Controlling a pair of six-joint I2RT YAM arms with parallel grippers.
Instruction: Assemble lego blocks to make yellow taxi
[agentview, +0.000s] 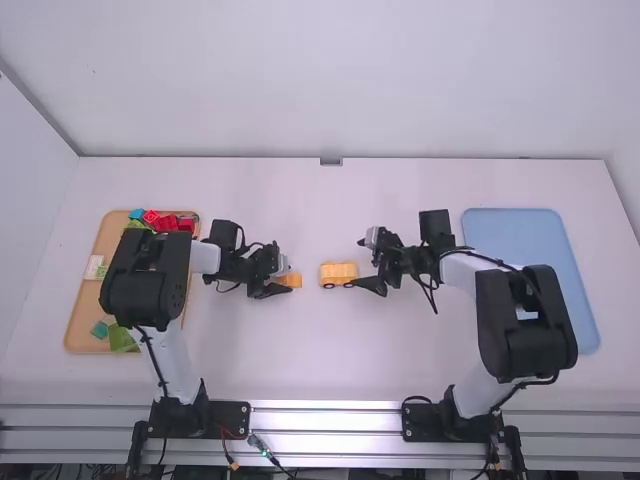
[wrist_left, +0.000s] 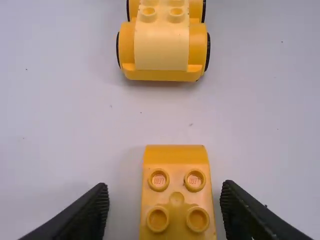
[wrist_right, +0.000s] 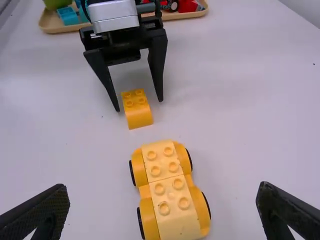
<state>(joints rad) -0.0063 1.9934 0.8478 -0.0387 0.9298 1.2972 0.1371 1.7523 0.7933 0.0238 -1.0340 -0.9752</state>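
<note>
My left gripper (agentview: 287, 276) has its jaws spread, with the loose orange-yellow block (wrist_left: 176, 192) lying between its two fingers, a gap showing on either side. The block stands studs up on the table (agentview: 320, 365), its smooth, curved end pointing out from those jaws toward the toy car (wrist_right: 167, 172). My right gripper (agentview: 360, 265) is spread too and grips nothing. The car lies just ahead of its fingertips, between them and my left jaws, nearer the right. It rests on its black wheels and carries pale yellow blocks (wrist_right: 176, 195) end to end along its top; the loose block is apart from it. Back behind my left jaws, partly under that arm, is the brown tray (agentview: 87, 300) with red, green and blue pieces. Behind my right jaws, past the wrist, is the blue tray (agentview: 530, 235).
</note>
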